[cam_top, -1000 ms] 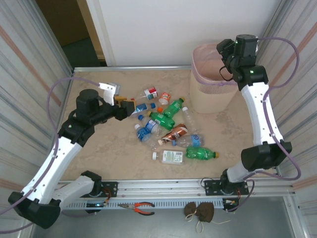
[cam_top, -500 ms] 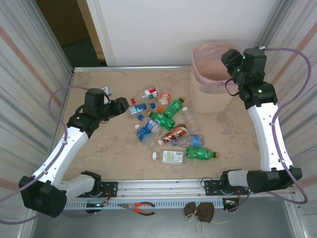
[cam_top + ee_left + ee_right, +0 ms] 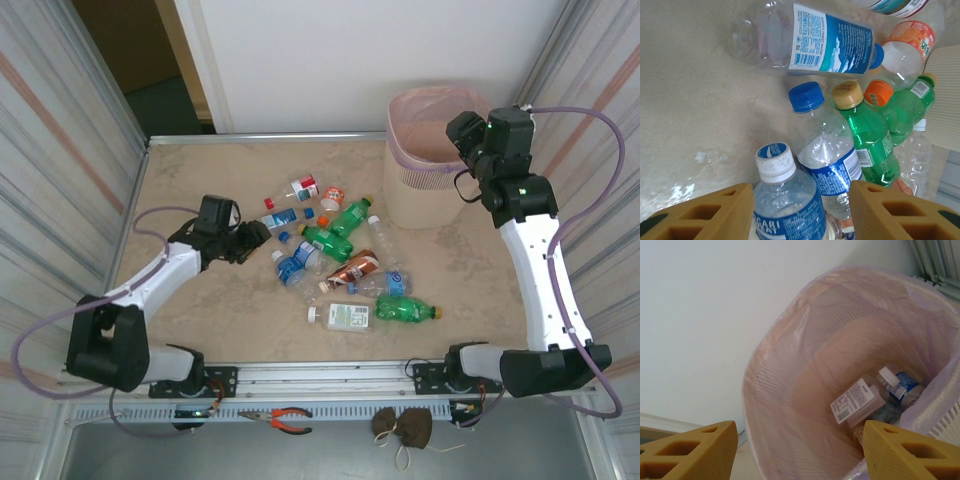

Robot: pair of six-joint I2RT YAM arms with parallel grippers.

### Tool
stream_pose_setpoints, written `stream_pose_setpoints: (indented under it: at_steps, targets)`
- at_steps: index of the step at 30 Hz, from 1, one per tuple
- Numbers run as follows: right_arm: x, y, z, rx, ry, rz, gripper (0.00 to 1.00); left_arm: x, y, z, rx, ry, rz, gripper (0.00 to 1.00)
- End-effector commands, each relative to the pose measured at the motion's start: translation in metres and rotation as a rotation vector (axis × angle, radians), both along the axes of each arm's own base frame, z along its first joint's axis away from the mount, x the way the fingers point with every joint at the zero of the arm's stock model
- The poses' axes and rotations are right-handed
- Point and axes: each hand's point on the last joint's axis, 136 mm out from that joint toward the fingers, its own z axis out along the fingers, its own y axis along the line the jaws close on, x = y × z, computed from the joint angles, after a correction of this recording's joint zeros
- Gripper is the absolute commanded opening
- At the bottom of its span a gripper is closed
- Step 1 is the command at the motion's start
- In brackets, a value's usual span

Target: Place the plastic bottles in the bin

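Several plastic bottles (image 3: 340,260) lie in a loose heap mid-table: clear, green and white ones. My left gripper (image 3: 256,238) is low at the heap's left edge. In the left wrist view it (image 3: 800,195) is open. A white-capped, blue-labelled bottle (image 3: 785,205) sits between its yellow fingers (image 3: 715,215), and a blue-capped bottle (image 3: 827,150) lies beside it. The beige bin (image 3: 425,195) with a pink liner stands at the back right. My right gripper (image 3: 463,132) hangs open over its mouth (image 3: 797,437), holding nothing. Bottles (image 3: 858,401) lie at the bin's bottom.
In the left wrist view, green bottles (image 3: 867,135) with gold caps and a clear one with an orange cap crowd just right of the fingers. A large clear bottle (image 3: 805,42) lies across behind them. Corrugated walls close in both table sides. Pliers (image 3: 290,418) lie below the front rail.
My left arm has swung down and forward from above the table's left side to the edge of the bottle heap. My right gripper has shifted slightly over the bin.
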Motion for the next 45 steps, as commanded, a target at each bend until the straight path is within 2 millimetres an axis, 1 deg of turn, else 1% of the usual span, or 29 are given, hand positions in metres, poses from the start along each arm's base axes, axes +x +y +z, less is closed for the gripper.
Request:
stream_pose_setpoints:
  at_steps: [1, 5, 8, 13, 16, 21, 26, 32, 36, 41, 45]
  targets:
    - [-0.01, -0.002, 0.007, -0.018, -0.018, -0.005, 0.66, 0.006, -0.012, -0.008, -0.063, 0.018, -0.043, 0.52]
    - [-0.012, -0.003, 0.007, -0.018, -0.018, -0.011, 0.66, 0.012, -0.021, -0.028, -0.089, 0.056, -0.075, 0.47]
    - [-0.014, -0.004, 0.009, -0.019, -0.022, -0.016, 0.66, 0.014, -0.022, -0.041, -0.082, 0.093, -0.077, 0.46]
    - [-0.016, -0.007, 0.008, -0.026, -0.018, -0.029, 0.66, 0.016, -0.026, -0.056, -0.094, 0.131, -0.082, 0.45]
    - [-0.017, -0.008, 0.009, -0.026, -0.022, -0.032, 0.66, 0.015, -0.027, -0.063, -0.107, 0.155, -0.074, 0.45]
    - [-0.018, -0.008, 0.011, -0.028, -0.023, -0.035, 0.66, 0.017, -0.031, -0.068, -0.13, 0.166, -0.073, 0.45]
    - [-0.02, -0.01, 0.011, -0.03, -0.023, -0.044, 0.66, 0.019, -0.031, -0.068, -0.125, 0.161, -0.074, 0.37]
    - [-0.023, -0.012, 0.015, -0.03, -0.033, -0.049, 0.66, 0.018, -0.03, -0.062, -0.13, 0.15, -0.073, 0.31]
    - [-0.024, -0.011, 0.018, -0.027, -0.04, -0.045, 0.65, 0.018, -0.028, -0.052, -0.133, 0.124, -0.071, 0.29]
    - [-0.026, -0.008, 0.023, -0.024, -0.057, -0.026, 0.65, 0.017, -0.019, -0.027, -0.125, 0.061, -0.07, 0.29]
    - [-0.025, 0.0, 0.024, -0.049, -0.078, 0.029, 0.65, 0.015, -0.011, 0.001, -0.107, -0.033, -0.09, 0.28]
